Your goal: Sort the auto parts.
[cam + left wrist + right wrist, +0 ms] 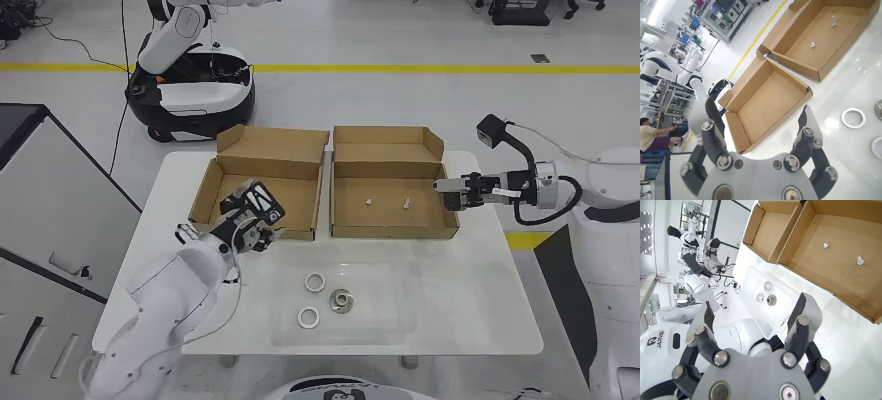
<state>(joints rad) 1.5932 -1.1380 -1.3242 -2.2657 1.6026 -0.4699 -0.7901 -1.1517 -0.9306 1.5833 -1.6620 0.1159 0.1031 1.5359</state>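
Observation:
Two open cardboard boxes stand side by side at the back of the white table. The left box (290,190) (768,98) is empty. In the right box (390,215) (829,275) lie two bolts (369,200) (407,202) (826,245) (859,261). A clear tray (380,300) (753,275) in front holds two metal rings (314,282) (308,318) and a flanged hub (341,300) (771,299). My left gripper (255,210) (757,111) hangs open and empty over the left box's front edge. My right gripper (445,187) (755,308) is open and empty at the right box's right wall.
Another white robot (195,85) stands on the floor beyond the table. A grey cabinet (40,190) is close to the table's left side. Bare tabletop (470,290) lies right of the tray.

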